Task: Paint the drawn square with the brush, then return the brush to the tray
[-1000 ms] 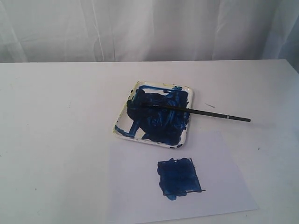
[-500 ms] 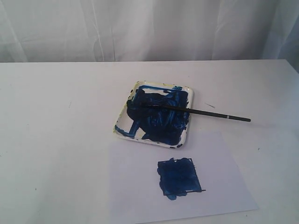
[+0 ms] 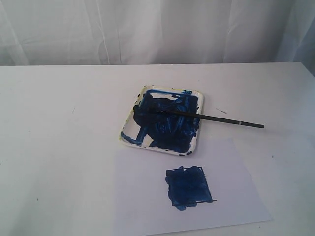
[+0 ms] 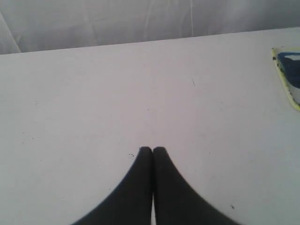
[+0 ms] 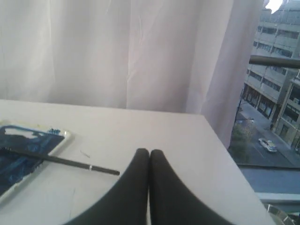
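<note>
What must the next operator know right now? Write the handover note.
Left hand: shut, empty, over the white table.
Right hand: shut, empty.
Long thin black paintbrush: tip in the white square blue-smeared tray, handle jutting over its rim.
Small drawn square on white paper: filled dark blue.
Done: painting, brush return.
Left: nothing apparent.

Bright, soft, even light falls on the white tabletop (image 3: 59, 147), leaving hardly any shadow; the curtain (image 3: 147, 29) at 12 o'clock glows pale. The exterior view is mildly grainy. Both wrist views carry a pinkish cast, with the dark fingers (image 4: 140, 187) blurred; daylight shows beyond the window (image 5: 272, 103).
</note>
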`<state>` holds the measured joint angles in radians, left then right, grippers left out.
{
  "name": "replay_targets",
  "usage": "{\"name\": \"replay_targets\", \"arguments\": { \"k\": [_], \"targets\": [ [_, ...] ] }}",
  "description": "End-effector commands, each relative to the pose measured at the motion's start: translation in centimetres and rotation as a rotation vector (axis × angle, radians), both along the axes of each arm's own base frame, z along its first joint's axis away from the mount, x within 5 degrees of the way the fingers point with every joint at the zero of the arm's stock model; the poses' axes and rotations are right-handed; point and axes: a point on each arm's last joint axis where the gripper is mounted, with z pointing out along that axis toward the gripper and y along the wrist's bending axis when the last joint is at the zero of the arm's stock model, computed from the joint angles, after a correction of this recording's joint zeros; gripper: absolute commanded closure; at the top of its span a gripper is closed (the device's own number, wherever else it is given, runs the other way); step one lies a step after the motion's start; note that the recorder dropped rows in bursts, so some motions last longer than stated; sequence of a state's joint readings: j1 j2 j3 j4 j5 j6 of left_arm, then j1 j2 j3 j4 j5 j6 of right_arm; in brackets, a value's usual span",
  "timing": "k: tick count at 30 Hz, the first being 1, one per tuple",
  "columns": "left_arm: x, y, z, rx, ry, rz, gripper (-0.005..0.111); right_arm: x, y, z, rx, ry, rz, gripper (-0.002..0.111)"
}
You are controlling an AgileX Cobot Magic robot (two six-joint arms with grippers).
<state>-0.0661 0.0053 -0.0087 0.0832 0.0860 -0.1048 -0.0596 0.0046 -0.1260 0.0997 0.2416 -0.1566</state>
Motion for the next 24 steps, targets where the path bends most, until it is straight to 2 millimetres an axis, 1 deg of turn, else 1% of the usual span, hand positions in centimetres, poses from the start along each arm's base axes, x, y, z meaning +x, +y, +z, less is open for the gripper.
{"name": "replay_targets", "arguments": {
  "k": [1, 2, 3, 10, 14, 17, 20, 24],
  "targets": [
    [-0.08, 0.02, -0.53, 0.036, 0.031, -0.006, 0.107, 0.66, -0.16, -3.61, 0.0, 0.057, -0.017, 0.108],
    [-0.09, 0.02, -0.59, 0.037, 0.038, -0.006, 0.107, 0.65, -0.15, -3.68, 0.0, 0.064, -0.016, 0.108],
    [-0.09, 0.02, -0.59, 0.037, 0.038, -0.006, 0.107, 0.59, -0.11, -4.16, -0.005, 0.117, -0.011, 0.108],
    [-0.11, 0.02, -0.68, 0.037, 0.048, -0.006, 0.107, 0.64, -0.18, -3.79, -0.029, 0.078, -0.017, 0.108],
    [-0.11, 0.02, -0.68, 0.037, 0.048, -0.006, 0.107, 0.59, -0.14, -4.17, -0.011, 0.119, -0.014, 0.108],
    [-0.11, 0.02, -0.68, 0.037, 0.048, -0.006, 0.107, 0.59, -0.14, -4.17, -0.009, 0.119, -0.014, 0.108],
    [-0.11, 0.02, -0.68, 0.037, 0.048, -0.006, 0.107, 0.6, 0.0, -4.14, 0.083, 0.112, -0.006, 0.108],
    [-0.11, 0.02, -0.68, 0.037, 0.048, -0.006, 0.107, 0.6, 0.0, -4.14, 0.079, 0.112, -0.007, 0.108]
  ]
}}
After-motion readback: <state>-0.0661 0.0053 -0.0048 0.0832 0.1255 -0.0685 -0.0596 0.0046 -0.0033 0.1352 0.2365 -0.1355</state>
